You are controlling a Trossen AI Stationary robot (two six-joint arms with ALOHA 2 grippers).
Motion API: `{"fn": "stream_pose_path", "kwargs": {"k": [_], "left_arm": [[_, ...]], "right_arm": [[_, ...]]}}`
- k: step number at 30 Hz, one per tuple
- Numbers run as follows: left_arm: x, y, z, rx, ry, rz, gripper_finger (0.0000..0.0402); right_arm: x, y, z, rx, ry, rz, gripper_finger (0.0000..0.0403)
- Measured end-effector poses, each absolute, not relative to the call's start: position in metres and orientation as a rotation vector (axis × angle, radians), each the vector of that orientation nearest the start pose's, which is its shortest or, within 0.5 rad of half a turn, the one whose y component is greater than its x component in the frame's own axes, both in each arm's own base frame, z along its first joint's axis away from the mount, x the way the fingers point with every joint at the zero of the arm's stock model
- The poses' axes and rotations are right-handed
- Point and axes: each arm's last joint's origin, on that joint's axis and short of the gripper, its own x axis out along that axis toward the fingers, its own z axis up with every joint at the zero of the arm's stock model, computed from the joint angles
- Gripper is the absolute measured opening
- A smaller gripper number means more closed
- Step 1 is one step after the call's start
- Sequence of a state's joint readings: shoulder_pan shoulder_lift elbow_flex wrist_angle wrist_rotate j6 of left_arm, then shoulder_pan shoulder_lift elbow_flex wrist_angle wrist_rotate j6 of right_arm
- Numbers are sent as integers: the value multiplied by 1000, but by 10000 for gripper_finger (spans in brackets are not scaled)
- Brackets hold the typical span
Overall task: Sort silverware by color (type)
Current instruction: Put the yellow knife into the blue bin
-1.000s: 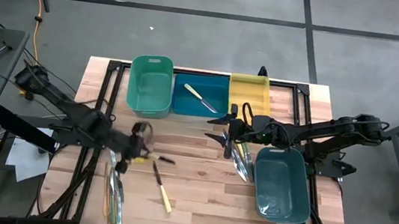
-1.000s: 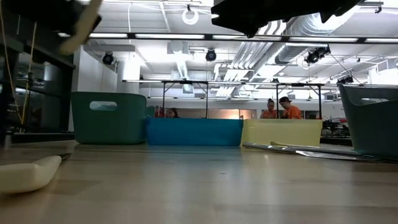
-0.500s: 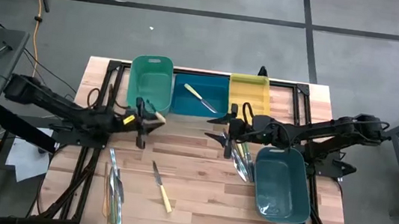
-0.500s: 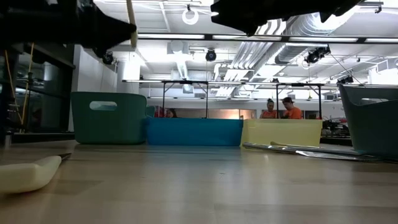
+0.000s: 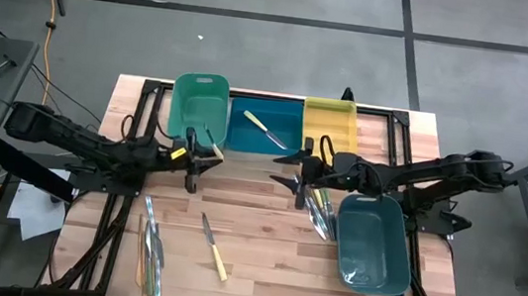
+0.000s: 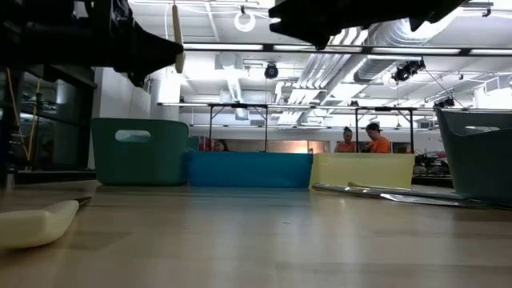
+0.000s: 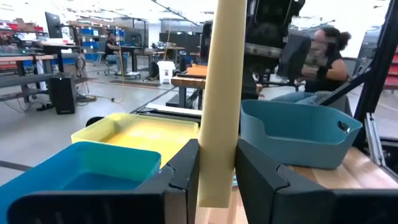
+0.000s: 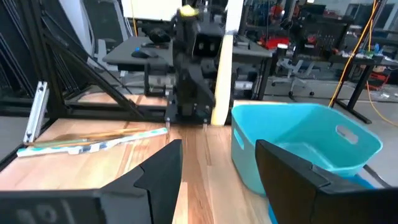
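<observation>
Right now I have the left hand clamped on a pale yellow-handled utensil, held upright between its fingers; in the overhead frame it sits left of centre, just below the green bin at the upper middle. In the low view that utensil shows at the upper left, hanging well above the bench.

My right hand waits at the centre of the overhead frame with its fingers spread apart and nothing between them, just beside a heap of silverware lying against the teal bin at the lower right.

One knife lies in the blue bin; the yellow bin stands to its right. Another knife lies alone at lower centre, and a small bundle of utensils lies at lower left.
</observation>
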State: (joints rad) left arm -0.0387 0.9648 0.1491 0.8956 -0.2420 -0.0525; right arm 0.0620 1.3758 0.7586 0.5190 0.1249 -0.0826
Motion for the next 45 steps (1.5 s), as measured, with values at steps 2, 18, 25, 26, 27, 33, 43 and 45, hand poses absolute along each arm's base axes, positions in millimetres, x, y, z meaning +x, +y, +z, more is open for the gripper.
{"fn": "stream_pose_path", "kwargs": {"k": [2,18,25,26,27,33,43,45], "left_arm": [[182,0,193,-61,-78,189,76],[247,-3,181,11,2,150,76],[268,0,179,13,18,109,76],[270,0,178,13,20,104,76],[270,0,177,13,26,101,76],[272,2,176,11,30,107,76],[272,1,176,4,31,107,76],[272,1,176,5,36,107,76]], "right_arm": [[307,13,253,-93,81,-67,200],[335,-13,223,27,-39,-39,200],[340,-8,229,52,-25,-32,200],[341,-8,229,53,-23,-32,200],[341,-7,231,53,-26,-30,200],[342,-6,230,53,-6,-27,200],[362,-5,224,90,25,11,200],[366,-5,228,89,26,17,200]]}}
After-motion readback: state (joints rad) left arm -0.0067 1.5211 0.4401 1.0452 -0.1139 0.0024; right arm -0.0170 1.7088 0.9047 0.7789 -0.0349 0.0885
